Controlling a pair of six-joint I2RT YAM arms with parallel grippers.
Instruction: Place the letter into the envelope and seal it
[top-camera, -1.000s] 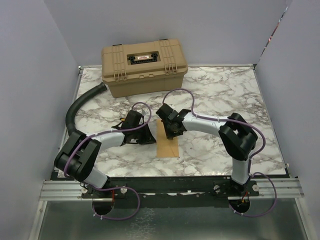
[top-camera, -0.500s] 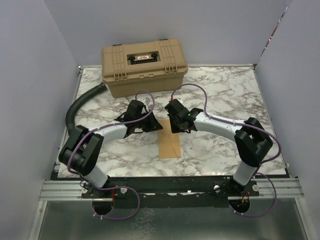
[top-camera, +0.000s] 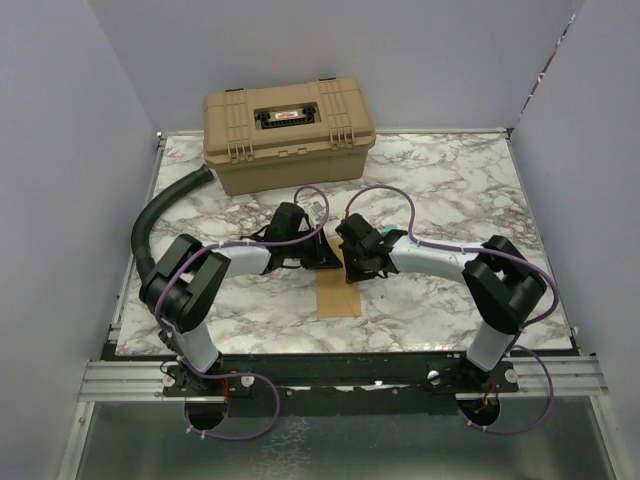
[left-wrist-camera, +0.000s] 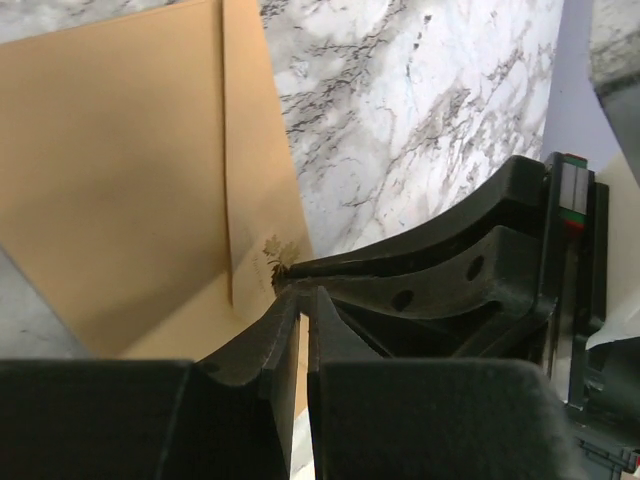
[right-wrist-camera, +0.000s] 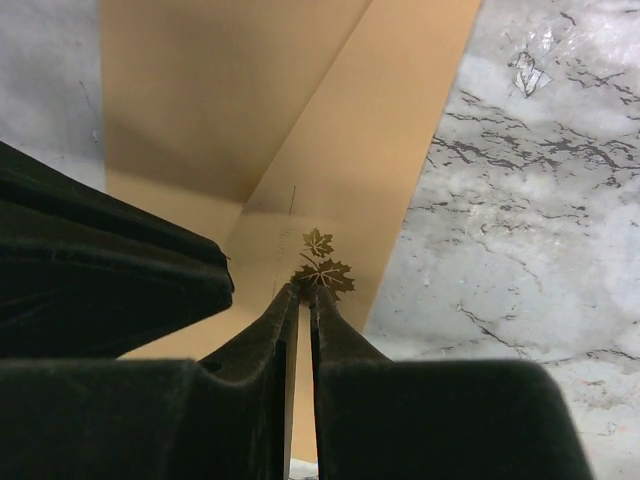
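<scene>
**Letter out of sight, claws at the sticker**

The envelope (top-camera: 338, 296) lies flat on the tabletop (top-camera: 450, 190) between the two arms, near the front edge. No letter shows in any view, so it is probably already inside. What seems left is pressing the flap sealed. The left claw (left-wrist-camera: 302, 296) and right claw (right-wrist-camera: 305, 292) are both pinched narrow and hold nothing, their tips meeting at a leaf sticker (right-wrist-camera: 320, 262). The overhead camera hides that spot under the wrists; only the wrist cameras show the sticker.
</scene>
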